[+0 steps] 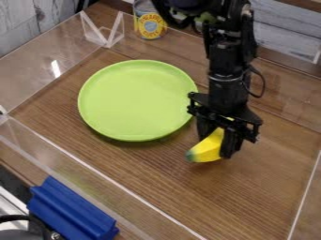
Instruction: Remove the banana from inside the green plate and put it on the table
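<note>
At four o'clock off the green plate (130, 99), the gripper (219, 143) pinches the banana (205, 148), half-closed — released tilted, it could roll across the table (251, 202).

The surface (113, 178) is dark brown wood-grain with a soft sheen. The green plate (126, 98) looks like smooth, semi-gloss plastic. The banana (205, 149) is smooth yellow plastic. Clear glossy acrylic walls (51, 56) catch reflections; the fingers (235, 134) are matt black.
</note>
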{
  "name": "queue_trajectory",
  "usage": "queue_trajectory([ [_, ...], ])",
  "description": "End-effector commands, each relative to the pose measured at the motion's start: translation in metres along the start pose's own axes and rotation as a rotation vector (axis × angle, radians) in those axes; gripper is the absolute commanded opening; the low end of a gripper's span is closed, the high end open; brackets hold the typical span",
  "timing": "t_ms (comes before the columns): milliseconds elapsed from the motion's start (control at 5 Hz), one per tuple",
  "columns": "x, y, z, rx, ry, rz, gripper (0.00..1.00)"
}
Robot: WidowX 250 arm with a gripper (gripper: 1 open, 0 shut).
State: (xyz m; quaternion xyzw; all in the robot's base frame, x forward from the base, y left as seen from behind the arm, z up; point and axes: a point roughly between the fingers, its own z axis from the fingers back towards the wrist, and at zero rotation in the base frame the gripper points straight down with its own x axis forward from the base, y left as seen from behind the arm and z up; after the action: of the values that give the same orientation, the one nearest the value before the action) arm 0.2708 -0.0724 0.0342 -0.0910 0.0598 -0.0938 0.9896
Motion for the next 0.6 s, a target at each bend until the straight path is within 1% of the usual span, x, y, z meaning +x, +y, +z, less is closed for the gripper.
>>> queue_trajectory([
  [0,0.0093,-0.0044,0.013,0.0,-0.049,-0.021,1.0],
  [200,0.0094,-0.0041,0.014,0.002,-0.043,-0.028,0.0],
  [400,0.0091,-0.004,0.0147,0.001,-0.039,-0.032,0.0],
])
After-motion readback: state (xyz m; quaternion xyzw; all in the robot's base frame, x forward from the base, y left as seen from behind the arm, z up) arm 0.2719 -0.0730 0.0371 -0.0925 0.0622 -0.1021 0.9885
